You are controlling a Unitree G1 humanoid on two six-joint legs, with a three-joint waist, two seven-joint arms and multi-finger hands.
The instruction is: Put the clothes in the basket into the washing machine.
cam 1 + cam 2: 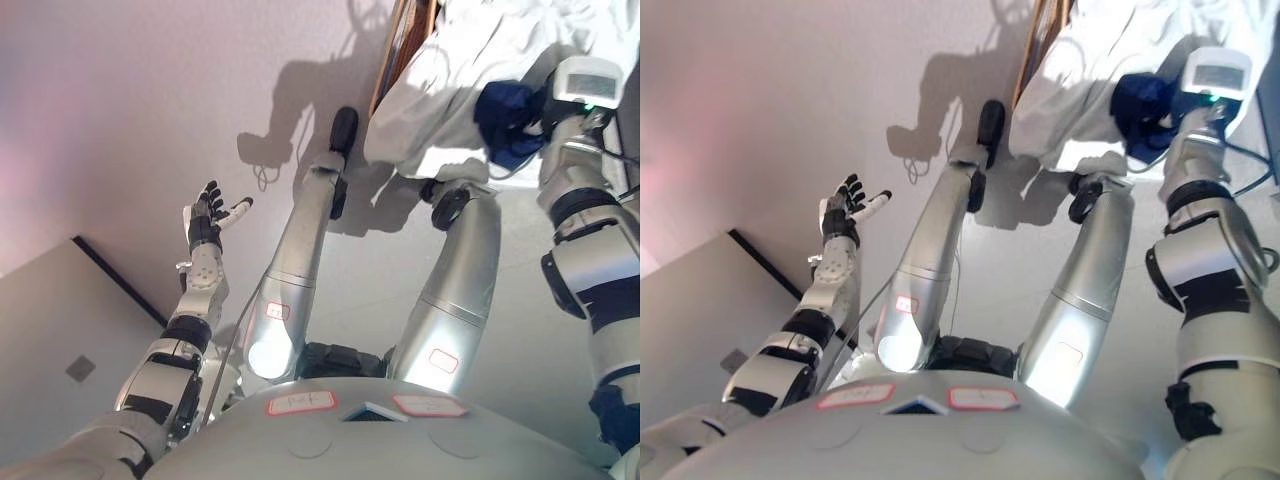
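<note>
A dark blue piece [508,122] of clothing lies on the basket's white cloth lining at upper right in the left eye view; the right hand is buried in the blue cloth, grip impossible to tell. Right eye view shows the left hand [848,215], fingers spread and empty, well apart to the left. The basket shows at the top, but no washing machine shows.

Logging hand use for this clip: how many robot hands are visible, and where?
2. The left hand is raised at the left with fingers spread, holding nothing. The right hand is at the upper right, in the dark blue cloth against the basket's white lining; its fingers are partly hidden in the cloth.
</note>
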